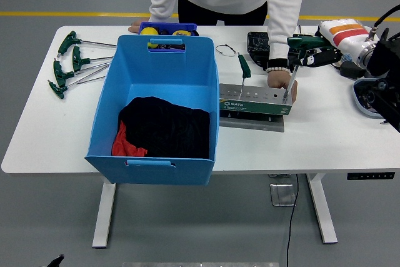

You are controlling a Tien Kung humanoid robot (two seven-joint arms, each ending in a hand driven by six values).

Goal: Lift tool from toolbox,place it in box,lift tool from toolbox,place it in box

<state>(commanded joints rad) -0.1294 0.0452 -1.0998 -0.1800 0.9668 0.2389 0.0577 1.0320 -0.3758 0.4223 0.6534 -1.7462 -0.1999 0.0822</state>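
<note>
- The robot's right hand is clenched on the green T-shaped handle of a slim steel wrench, whose shaft tip sits at the grey metal toolbox rack below the hand; not lifted clear yet, by my reading.
- A second green-handled wrench stands in the rack, left of the hand.
- The large blue plastic box, further left, shows only black and red cloth; both placings seem outstanding.
- A person's hand steadies the rack.

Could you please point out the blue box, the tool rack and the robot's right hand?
blue box [103, 107]: head view, left wall.
tool rack [253, 105]: head view, front face.
right hand [309, 52]: head view, on the hand's middle.
</note>
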